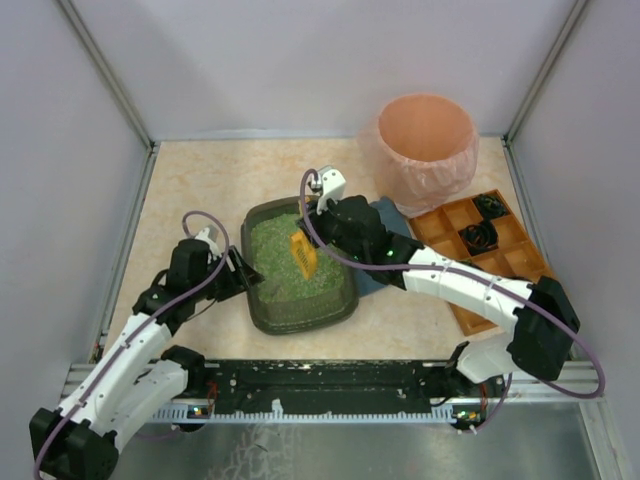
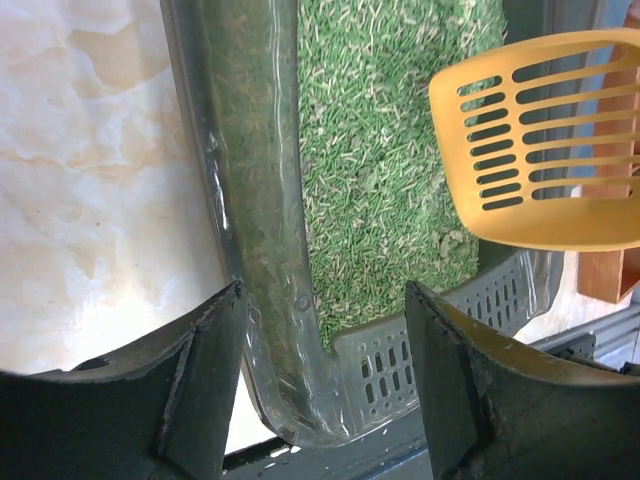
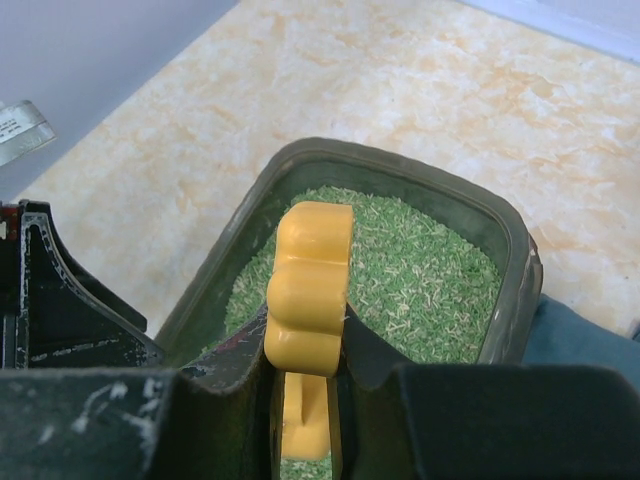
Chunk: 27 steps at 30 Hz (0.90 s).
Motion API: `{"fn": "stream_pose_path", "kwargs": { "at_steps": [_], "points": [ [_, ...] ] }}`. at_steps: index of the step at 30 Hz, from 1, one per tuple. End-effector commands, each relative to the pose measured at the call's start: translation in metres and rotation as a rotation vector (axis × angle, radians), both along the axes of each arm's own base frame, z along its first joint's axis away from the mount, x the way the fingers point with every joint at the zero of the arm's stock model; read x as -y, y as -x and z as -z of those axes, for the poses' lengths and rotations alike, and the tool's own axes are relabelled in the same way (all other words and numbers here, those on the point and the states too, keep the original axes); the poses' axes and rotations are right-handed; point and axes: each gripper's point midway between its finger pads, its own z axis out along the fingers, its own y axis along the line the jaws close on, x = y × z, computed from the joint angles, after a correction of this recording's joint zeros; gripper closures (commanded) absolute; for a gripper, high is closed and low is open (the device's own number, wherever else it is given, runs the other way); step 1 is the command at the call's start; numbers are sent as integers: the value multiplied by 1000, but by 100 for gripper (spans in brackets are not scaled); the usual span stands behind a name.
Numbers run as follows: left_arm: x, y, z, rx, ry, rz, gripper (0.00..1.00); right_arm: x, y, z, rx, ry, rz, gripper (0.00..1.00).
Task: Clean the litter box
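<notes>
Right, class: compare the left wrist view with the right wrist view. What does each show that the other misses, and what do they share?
Left wrist only: the slotted blade of the yellow scoop. Right wrist only: the right gripper shut on the scoop's handle, plus a blue cloth beside the box. Both: the left gripper, the green litter and the marbled table.

Enclosure and table, top external view.
A beige marbled table [image 1: 200, 190] is enclosed on three sides by plain pale grey walls [image 1: 300, 60]. Slanting metal posts [image 1: 101, 65] are noted at the back corners, and a black rail [image 1: 330, 375] along the near edge. Lighting is even; shadows are soft.
</notes>
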Motion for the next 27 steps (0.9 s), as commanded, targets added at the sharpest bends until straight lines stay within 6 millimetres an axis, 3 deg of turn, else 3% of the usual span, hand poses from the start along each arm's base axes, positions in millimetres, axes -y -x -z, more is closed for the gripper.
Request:
{"fn": "stream_pose_path", "kwargs": {
  "at_steps": [1, 8, 13, 16, 23, 27],
  "points": [
    [-10, -9, -25, 69, -37, -42, 30, 1, -6, -50, 61, -173, 33, 100],
    [-22, -19, -53, 172, -94, -68, 26, 11, -24, -29, 51, -161, 159, 100],
    [-22, -23, -70, 253, -126, -23, 25, 21, -37, -40, 156, -57, 202, 100],
    [-21, -26, -78, 300, -151, 14, 25, 21, -43, -36, 175, 22, 201, 100],
    [-34, -28, -94, 404, -244, 30, 25, 3, -47, 16, 102, 130, 140, 100],
    [-41, -23, -92, 430, -253, 9, 25, -14, -43, 47, 33, 139, 76, 100]
  ]
}}
